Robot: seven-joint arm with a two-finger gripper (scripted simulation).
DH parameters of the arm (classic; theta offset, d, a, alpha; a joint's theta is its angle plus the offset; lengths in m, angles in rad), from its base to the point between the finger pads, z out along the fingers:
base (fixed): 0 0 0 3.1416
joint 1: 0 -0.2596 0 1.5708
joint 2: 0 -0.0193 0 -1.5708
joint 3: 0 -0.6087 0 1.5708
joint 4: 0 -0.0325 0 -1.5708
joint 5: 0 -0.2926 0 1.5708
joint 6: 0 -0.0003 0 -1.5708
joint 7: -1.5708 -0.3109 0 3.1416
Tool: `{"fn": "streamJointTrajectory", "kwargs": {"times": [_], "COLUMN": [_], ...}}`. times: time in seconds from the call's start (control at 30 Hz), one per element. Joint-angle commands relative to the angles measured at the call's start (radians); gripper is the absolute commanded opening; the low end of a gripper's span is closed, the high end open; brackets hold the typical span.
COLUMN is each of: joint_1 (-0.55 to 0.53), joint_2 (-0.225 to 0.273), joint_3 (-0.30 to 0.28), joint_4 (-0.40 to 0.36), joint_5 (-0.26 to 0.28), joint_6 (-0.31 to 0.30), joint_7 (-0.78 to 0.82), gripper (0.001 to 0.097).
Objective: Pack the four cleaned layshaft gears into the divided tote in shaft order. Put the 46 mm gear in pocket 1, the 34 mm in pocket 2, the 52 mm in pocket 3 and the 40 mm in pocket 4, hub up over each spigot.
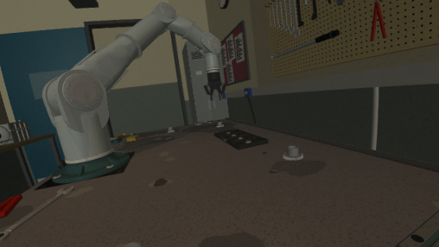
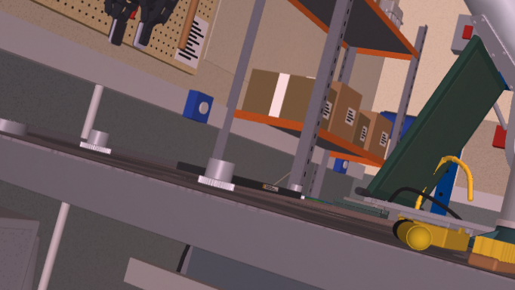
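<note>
On the far part of the workbench lies the flat black divided tote (image 1: 240,138), its pockets empty with small spigots showing. One grey gear (image 1: 293,153) sits hub up on the bench to the tote's right, and two smaller gears (image 1: 220,124) (image 1: 170,129) rest along the bench's far edge. From the second side camera, gears (image 2: 216,175) (image 2: 96,142) stand along the bench and a third (image 2: 12,127) is cut off at the left. My gripper (image 1: 214,98) hangs well above the bench's far edge, near the gear behind the tote, open and empty. It also shows at the top of the pegboard (image 2: 128,32).
The back wall with its pegboard of tools (image 1: 345,30) runs close behind the tote. A wrench (image 1: 34,211) and red-handled tool (image 1: 8,205) lie at the bench's near left. Yellow tools (image 2: 434,236) lie by my base, and shelving with boxes (image 2: 321,105) stands beyond.
</note>
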Motion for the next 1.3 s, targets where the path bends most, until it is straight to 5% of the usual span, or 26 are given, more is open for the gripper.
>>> {"fn": "streamJointTrajectory", "kwargs": {"times": [0.0, 0.33, 1.27], "joint_1": [0.0, 0.019, 0.026], "joint_2": [0.001, 0.123, 0.162], "joint_3": [-0.001, -0.059, -0.078], "joint_4": [0.003, 0.112, 0.13], "joint_5": [-0.001, -0.049, -0.062], "joint_6": [-0.005, -0.235, -0.296], "joint_7": [0.001, 0.047, 0.059], "gripper": [0.05, 0.05, 0.05]}}
